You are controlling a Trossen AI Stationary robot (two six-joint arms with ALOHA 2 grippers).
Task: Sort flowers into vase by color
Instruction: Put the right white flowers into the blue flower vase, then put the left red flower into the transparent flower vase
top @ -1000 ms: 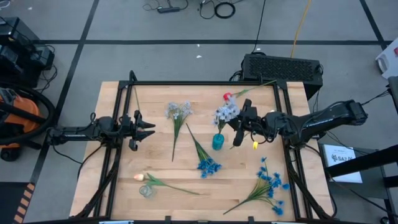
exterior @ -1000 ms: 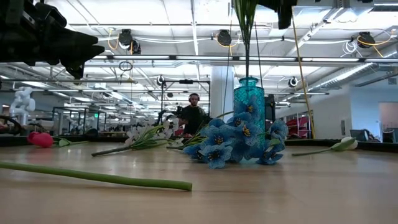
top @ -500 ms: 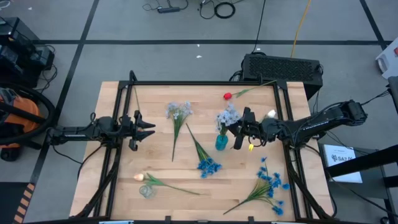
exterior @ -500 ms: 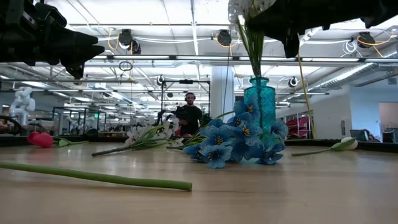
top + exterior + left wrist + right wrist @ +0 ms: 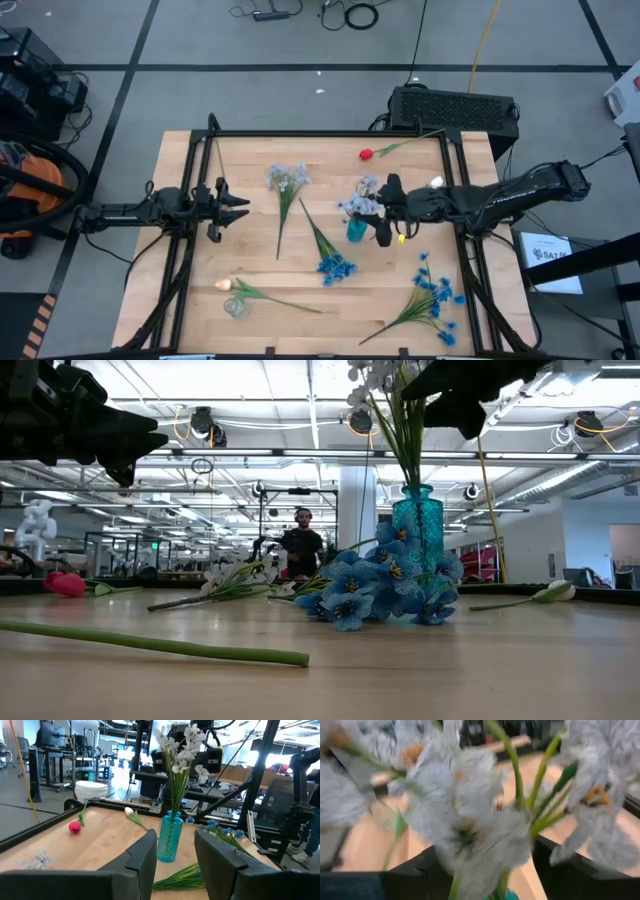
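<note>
Now pale spray (image 5: 362, 195) in vase (image 5: 354, 229); right pincer (image 5: 384, 211) newly open

Vase (image 5: 353, 229) right of centre on surface (image 5: 250, 260), one spray (image 5: 362, 194) standing in it. Right pincer (image 5: 386, 212) just beside vase (on its right). Second spray (image 5: 286, 180) lying left of vase; another (image 5: 336, 267) before it.

Even overhead light, soft shadows. Low view: ceiling lamps (image 5: 362, 422) glare at 12 o'clock. Right wrist: pale sprays (image 5: 470, 820) heavily blurred.
</note>
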